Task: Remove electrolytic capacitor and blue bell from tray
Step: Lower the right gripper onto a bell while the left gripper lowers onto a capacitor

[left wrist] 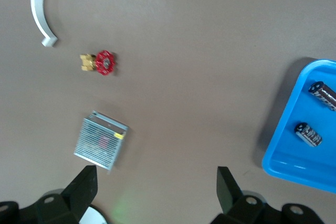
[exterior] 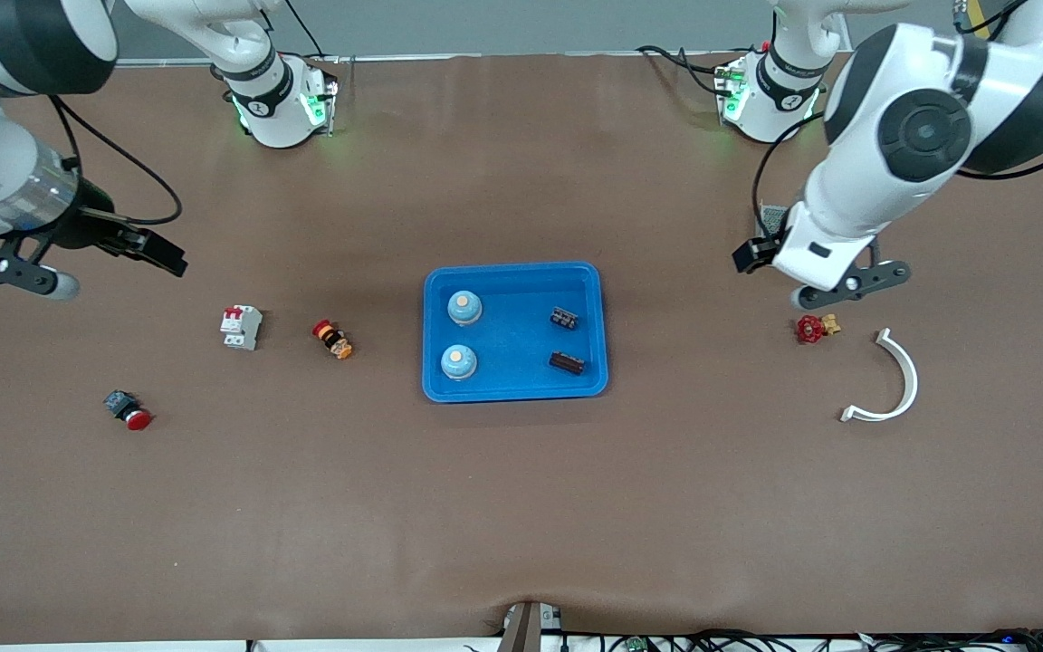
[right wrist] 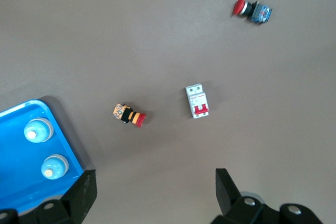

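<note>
Two light-blue bells [exterior: 464,307] [exterior: 458,361] and two dark capacitors [exterior: 563,317] [exterior: 566,363] sit in the blue tray [exterior: 517,299] at the table's middle. The bells [right wrist: 39,130] are toward the right arm's end, the capacitors [left wrist: 308,134] toward the left arm's end. My left gripper [exterior: 751,255] [left wrist: 156,182] hangs open and empty over bare table beside the tray [left wrist: 294,156], near a silver box. My right gripper [exterior: 168,258] [right wrist: 156,184] is open and empty over bare table at the right arm's end, apart from the tray [right wrist: 16,182].
A silver box [left wrist: 101,141], a red valve [exterior: 811,328] and a white curved bracket [exterior: 897,380] lie at the left arm's end. A white breaker [exterior: 241,326], a small orange and red switch [exterior: 333,339] and a red push button [exterior: 129,410] lie at the right arm's end.
</note>
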### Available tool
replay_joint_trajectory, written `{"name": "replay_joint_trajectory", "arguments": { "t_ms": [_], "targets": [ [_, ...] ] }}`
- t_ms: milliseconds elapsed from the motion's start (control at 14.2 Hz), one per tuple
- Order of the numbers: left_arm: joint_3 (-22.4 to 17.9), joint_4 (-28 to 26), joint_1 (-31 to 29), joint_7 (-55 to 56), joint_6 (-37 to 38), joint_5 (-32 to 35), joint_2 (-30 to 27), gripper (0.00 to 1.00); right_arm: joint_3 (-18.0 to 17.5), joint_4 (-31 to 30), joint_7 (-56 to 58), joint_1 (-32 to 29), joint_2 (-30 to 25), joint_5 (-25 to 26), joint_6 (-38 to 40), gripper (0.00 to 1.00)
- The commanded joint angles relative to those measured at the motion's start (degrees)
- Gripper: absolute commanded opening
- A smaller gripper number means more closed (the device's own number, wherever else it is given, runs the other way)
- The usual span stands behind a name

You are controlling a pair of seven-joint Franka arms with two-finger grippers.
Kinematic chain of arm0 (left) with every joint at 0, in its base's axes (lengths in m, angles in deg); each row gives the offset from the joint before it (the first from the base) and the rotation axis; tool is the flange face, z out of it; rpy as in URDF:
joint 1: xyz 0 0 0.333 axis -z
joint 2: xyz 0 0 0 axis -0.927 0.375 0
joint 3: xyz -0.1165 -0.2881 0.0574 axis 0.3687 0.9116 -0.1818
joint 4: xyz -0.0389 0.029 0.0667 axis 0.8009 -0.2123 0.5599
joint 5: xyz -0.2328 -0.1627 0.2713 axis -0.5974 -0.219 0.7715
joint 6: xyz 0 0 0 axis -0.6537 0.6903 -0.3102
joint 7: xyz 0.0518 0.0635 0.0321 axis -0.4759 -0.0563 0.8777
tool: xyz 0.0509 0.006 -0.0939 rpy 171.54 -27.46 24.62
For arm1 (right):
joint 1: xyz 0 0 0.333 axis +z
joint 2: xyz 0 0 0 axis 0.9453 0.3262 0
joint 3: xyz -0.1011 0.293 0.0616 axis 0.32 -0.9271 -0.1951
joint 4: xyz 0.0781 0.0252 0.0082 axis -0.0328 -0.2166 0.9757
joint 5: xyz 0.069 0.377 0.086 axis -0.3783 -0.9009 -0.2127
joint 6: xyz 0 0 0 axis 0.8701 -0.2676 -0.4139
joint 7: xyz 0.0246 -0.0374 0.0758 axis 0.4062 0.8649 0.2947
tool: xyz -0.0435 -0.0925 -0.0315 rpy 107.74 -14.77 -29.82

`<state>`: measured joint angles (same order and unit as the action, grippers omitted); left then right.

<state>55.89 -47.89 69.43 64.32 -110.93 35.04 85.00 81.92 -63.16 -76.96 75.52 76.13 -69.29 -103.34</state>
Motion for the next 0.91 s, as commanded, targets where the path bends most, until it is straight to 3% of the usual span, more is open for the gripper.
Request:
{"name": "replay_joint_trajectory", "arguments": {
  "t_ms": [0, 282, 493, 845],
  "targets": [
    [2.5, -0.5, -0.4, 5.8, -2.3, 0.0, 2.0, 1.00, 0.2, -3.9, -10.9, 3.1, -1.6, -0.4, -2.7, 1.00],
    [5.8, -0.7, 0.1, 15.8, -6.6, 0.0, 6.2, 1.00, 0.3, -6.6, -32.8, 9.7, -0.1, -0.9, -7.3, 1.00],
    [6.0, -0.7, 3.1, 24.5, -10.2, 0.2, 9.8, 1.00, 0.2, -11.2, -43.9, 14.2, 0.9, -1.1, -15.9, 1.00],
    [6.0, -0.7, 6.6, 35.6, -17.0, 0.8, 14.9, 1.00, 0.3, -11.2, -62.5, 20.2, 9.7, -5.1, -27.2, 1.00]
  ]
}}
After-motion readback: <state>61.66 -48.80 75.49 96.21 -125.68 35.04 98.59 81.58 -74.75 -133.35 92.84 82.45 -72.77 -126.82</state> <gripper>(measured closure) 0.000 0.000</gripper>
